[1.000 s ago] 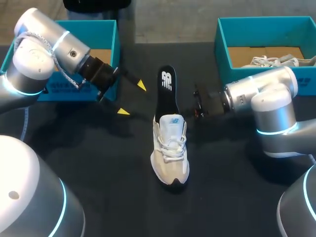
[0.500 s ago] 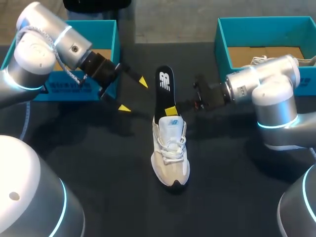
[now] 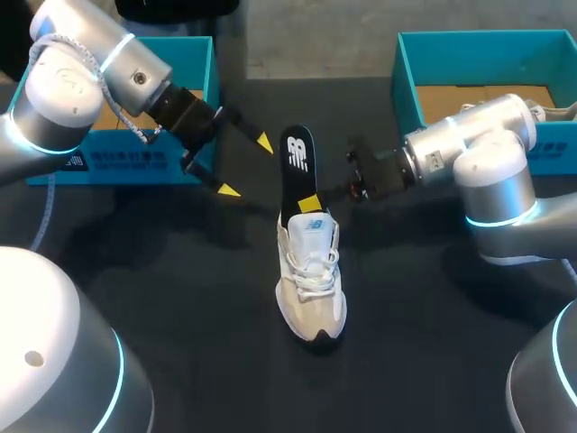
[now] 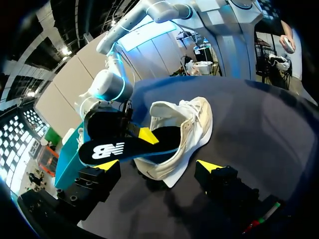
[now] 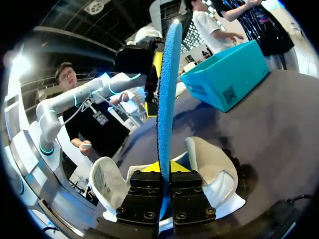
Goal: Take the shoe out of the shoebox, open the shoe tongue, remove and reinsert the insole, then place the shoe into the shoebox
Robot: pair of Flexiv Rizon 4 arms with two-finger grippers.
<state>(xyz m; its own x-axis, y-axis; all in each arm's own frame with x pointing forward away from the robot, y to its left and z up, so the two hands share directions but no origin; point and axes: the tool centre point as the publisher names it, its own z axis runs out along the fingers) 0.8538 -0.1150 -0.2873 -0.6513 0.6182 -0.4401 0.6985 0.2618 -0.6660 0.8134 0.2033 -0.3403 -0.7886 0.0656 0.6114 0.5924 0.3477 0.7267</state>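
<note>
A white and beige shoe (image 3: 311,275) stands upright mid-table, its toe toward the near edge. Its black insole (image 3: 296,167) sticks out of the shoe's opening, slanting up and away. My right gripper (image 3: 310,202) is shut on the insole just above the heel collar; in the right wrist view its fingers (image 5: 164,168) pinch the blue-bottomed insole (image 5: 167,84) edge-on over the shoe (image 5: 212,172). My left gripper (image 3: 246,167) hangs open just left of the insole. In the left wrist view its fingers (image 4: 158,167) stand wide apart before the insole (image 4: 112,149) and the shoe (image 4: 187,127).
A teal shoebox (image 3: 200,54) stands at the back left, behind my left arm. A second teal shoebox (image 3: 406,81) at the back right holds another white shoe (image 3: 505,110). The dark table (image 3: 180,298) lies bare around the shoe.
My right gripper has moved in from the right and shut on the insole. The insole has tipped slightly left. My left gripper has risen slightly, still open.
</note>
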